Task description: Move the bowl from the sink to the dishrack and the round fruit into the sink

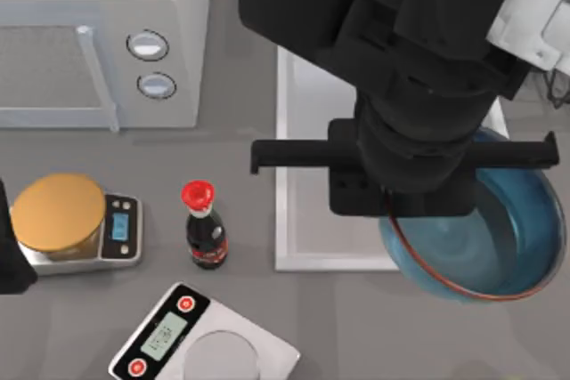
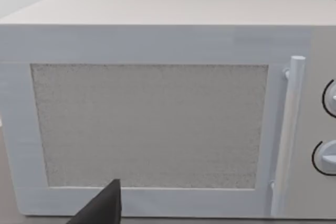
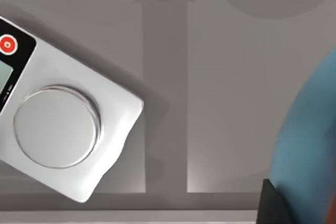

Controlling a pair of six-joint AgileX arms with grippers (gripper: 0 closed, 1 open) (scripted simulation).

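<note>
Item, right gripper (image 1: 401, 211): hangs over the sink's (image 1: 294, 260) near right corner with the bowl (image 1: 508, 246) tilted beneath it, apparently lifted clear of the basin for carrying to the dishrack; whether the jaws clamp the rim I cannot tell, the arm covering them from above. Item, left gripper (image 2: 102, 208): parked at the surface's left edge facing the microwave (image 2: 157, 108). The right wrist view adds the bowl's blue wall (image 3: 310, 145) close by, above bare surface and a kitchen scale (image 3: 58, 124).
</note>
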